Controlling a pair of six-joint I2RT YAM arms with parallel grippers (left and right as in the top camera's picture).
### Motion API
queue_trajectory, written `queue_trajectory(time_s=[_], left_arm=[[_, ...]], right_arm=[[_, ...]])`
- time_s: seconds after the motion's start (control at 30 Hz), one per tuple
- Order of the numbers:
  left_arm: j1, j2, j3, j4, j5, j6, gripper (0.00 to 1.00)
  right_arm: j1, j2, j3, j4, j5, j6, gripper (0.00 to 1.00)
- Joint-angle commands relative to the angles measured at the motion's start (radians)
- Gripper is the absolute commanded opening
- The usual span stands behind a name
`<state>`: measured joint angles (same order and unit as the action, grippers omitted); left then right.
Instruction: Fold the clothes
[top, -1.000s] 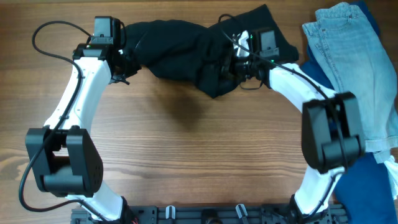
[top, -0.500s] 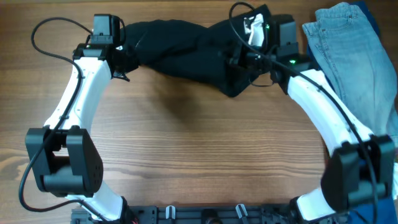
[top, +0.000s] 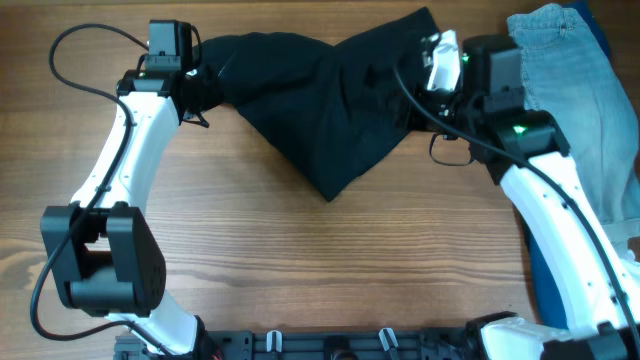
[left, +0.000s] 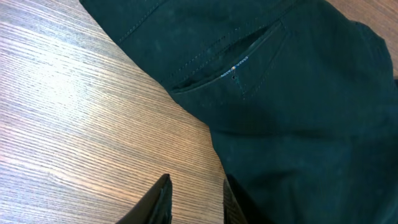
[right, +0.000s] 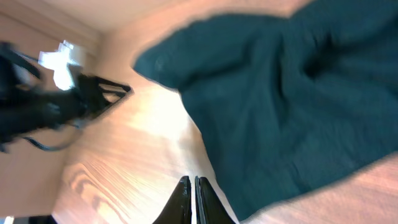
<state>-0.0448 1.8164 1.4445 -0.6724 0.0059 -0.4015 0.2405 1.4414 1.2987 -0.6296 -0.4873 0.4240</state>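
The clothes (top: 320, 100), one black garment, lie spread along the far side of the table, with one corner pointing toward the table's middle. In the left wrist view a stitched pocket seam crosses the clothes (left: 280, 93). My left gripper (top: 197, 92) sits at their left end. In its own view the left gripper (left: 196, 186) is open, bare wood shows between the fingers, and the right finger lies against the fabric edge. My right gripper (top: 422, 98) hovers over the garment's right part. The right gripper (right: 191, 182) is shut with nothing in it, and the clothes (right: 280, 93) look blurred there.
Light blue jeans (top: 570, 90) lie at the far right, partly under the right arm. Dark blue fabric (top: 630, 285) shows at the right edge. A black cable loop (top: 452, 150) hangs off the right wrist. Bare wooden table (top: 300, 270) fills the near half.
My right arm has swung right and back, and the bunched garment has spread out wider with a corner now toward the middle. The left arm has barely moved.
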Motion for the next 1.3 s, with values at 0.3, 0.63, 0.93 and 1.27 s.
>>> queue_trajectory(time_s=[0.3, 0.63, 0.93, 1.27], left_arm=[[-0.003, 0.003, -0.007, 0.003, 0.005, 0.003, 0.64], [-0.003, 0.003, -0.007, -0.027, 0.005, 0.002, 0.62], [-0.003, 0.003, -0.007, -0.031, 0.005, 0.002, 0.62], [-0.003, 0.003, -0.007, -0.053, 0.005, 0.002, 0.61]], right_arm=[[0.186, 0.358, 0.002, -0.094, -0.204, -0.093, 1.00], [0.216, 0.486, 0.001, -0.179, -0.489, -0.193, 1.00], [0.217, 0.600, 0.002, -0.313, -0.128, -0.269, 1.00], [0.217, 0.600, 0.002, -0.264, -0.288, -0.346, 1.00]])
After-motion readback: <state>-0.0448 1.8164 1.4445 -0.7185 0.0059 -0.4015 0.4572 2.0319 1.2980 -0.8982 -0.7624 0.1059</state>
